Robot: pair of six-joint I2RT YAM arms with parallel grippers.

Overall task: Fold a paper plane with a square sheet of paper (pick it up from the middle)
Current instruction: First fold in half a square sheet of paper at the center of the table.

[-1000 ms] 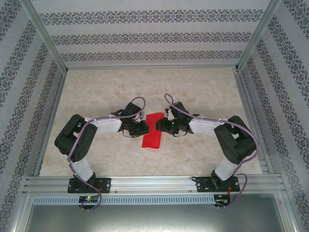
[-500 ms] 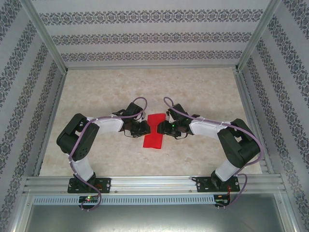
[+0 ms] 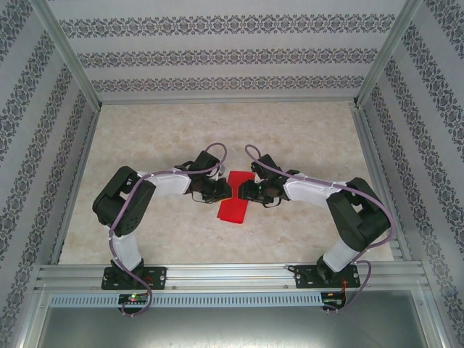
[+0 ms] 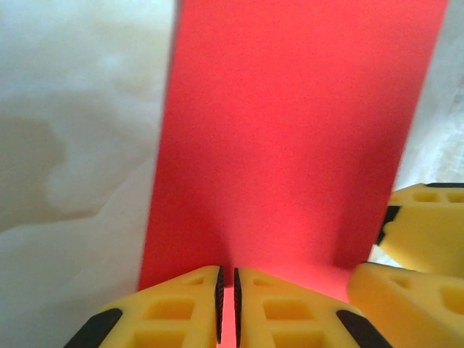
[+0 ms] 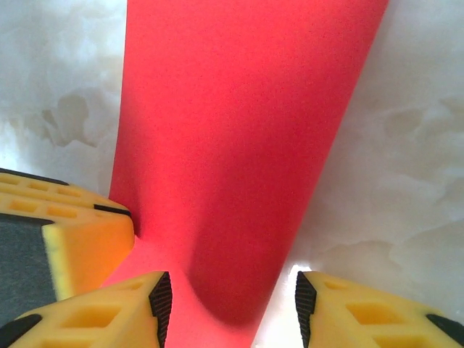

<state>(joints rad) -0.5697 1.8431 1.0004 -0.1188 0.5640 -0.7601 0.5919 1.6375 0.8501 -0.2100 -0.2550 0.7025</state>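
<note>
A: Looking down from above, the sheet of paper (image 3: 233, 209) lies in the middle of the tabletop (image 3: 304, 138). It's a long red strip, and its far end leans a little to the right.

B: Both arms reach in over its far half. The left tool (image 3: 223, 190) is at its left edge and the right tool (image 3: 245, 190) at its right, nose to nose.

A: On the left wrist camera, those yellow fingers (image 4: 181, 304) are pressed almost together with just a thin slit between them. Red shows inside it, so that tool looks clamped on the paper's edge.

B: On the right wrist camera, the jaws stand well apart. The paper bulges up in a soft hump between them. Whether either pad touches it, I can't tell.

A: One of the left tool's fingers (image 5: 80, 239) sits just beside that hump, over the red.

B: Beyond the tools, the strip lies flat on the marbled surface.
</note>
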